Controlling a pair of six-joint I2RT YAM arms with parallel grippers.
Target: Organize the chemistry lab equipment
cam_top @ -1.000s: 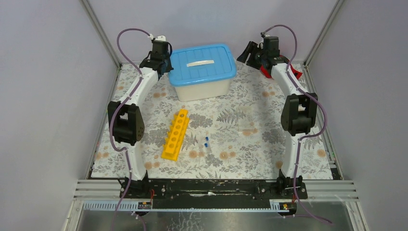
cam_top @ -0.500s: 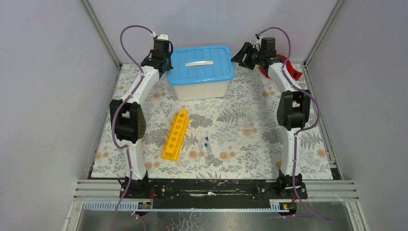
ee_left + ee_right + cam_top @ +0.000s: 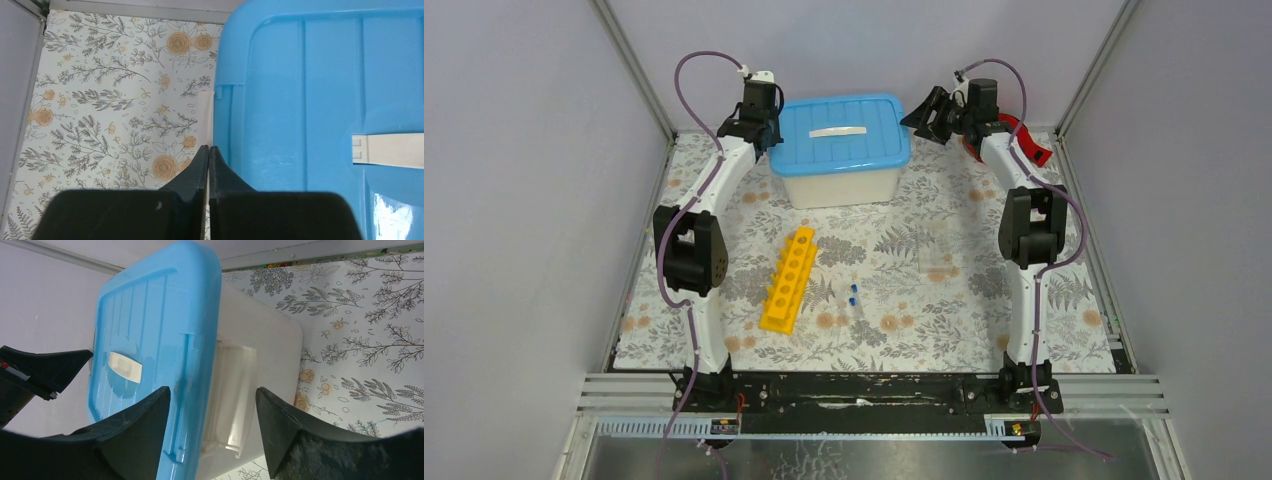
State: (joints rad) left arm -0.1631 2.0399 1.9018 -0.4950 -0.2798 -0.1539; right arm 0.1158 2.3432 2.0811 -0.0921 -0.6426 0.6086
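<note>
My left tool is pinched closed, my right tool spread wide. The long yellow plastic test-tube rack lies mid-way across the tabletop; it looks light and stiff, so I'd grip across its narrow sides.

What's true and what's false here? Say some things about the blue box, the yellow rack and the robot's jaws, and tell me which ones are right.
1. The blue lid is on the white tub. True.
2. Two blue-capped tubes lie on the table near the yellow rack. True.
3. The yellow rack stands inside the tub. False: it lies out on the table, nearer the arm bases than the tub.
4. The left jaws are shut. True.
5. The right jaws are shut on the lid. False: they stand open, facing the tub's end.
</note>
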